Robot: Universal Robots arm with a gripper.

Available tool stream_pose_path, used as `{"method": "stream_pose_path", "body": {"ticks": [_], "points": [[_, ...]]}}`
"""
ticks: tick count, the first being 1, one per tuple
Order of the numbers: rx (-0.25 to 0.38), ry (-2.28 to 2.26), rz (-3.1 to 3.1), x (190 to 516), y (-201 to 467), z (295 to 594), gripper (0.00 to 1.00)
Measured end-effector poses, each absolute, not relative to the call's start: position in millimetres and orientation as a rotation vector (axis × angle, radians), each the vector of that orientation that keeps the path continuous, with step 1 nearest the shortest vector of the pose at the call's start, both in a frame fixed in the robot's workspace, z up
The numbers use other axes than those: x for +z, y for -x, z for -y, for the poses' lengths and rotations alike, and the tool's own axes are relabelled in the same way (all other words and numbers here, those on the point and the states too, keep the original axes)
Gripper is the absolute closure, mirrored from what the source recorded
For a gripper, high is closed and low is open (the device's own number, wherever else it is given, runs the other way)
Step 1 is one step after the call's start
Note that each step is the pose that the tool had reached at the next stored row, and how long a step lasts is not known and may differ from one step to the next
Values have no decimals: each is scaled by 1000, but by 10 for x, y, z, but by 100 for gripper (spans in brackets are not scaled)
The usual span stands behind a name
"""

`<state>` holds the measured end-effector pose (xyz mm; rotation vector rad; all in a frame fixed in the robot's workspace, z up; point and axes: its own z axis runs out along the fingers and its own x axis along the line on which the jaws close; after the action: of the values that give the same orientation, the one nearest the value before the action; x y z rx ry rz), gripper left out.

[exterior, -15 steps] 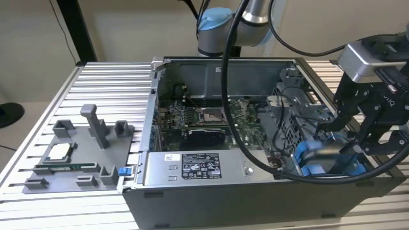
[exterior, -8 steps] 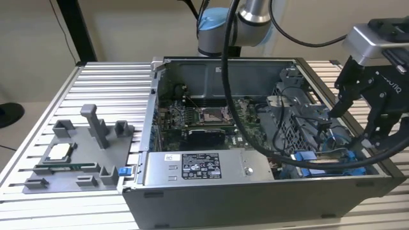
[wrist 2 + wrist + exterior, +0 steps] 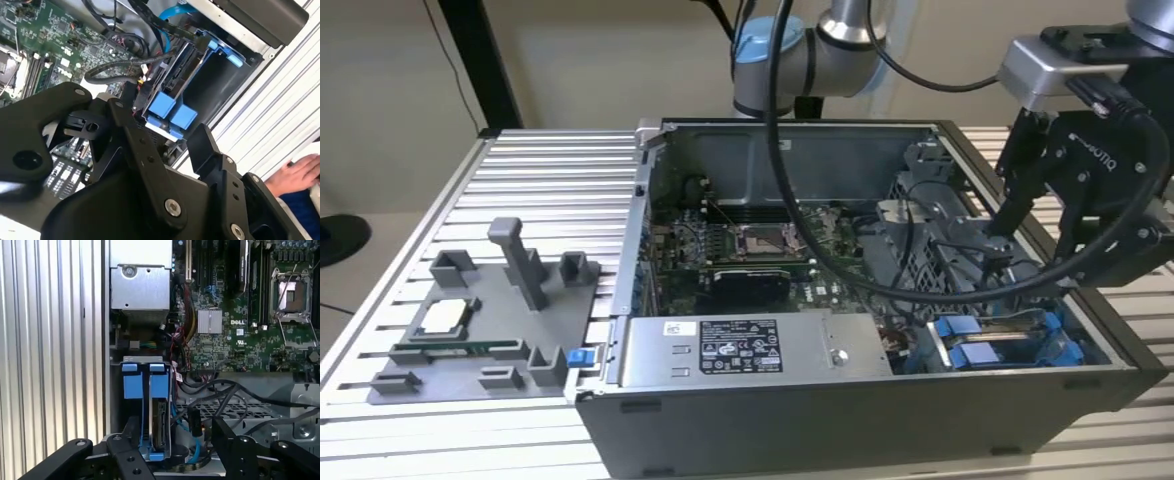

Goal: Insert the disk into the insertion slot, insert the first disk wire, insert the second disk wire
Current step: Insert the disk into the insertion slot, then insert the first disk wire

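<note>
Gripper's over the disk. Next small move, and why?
Probably nudge the gripper sideways to centre it before closing: in the first wrist view its open fingers straddle the disk, which stands on edge and sits much nearer one finger than the other.

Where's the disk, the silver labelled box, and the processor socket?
Disk (image 3: 159, 425): first wrist view, on its narrow grey side.
Silver box (image 3: 738, 345): exterior view, on its printed label.
Processor socket (image 3: 290, 292): first wrist view, on the pale plate at its middle.

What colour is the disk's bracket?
Bright blue; the bracket shows best in the first wrist view.
</note>
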<state>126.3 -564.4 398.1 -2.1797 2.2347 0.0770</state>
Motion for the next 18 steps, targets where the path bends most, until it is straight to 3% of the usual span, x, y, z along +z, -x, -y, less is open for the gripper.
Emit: {"method": "stream_pose_path", "body": {"ticks": [8, 18], "points": [[6, 2209, -2267, 3974, -1239, 5570, 0], [4, 2210, -2267, 3974, -1237, 5552, 0]]}}
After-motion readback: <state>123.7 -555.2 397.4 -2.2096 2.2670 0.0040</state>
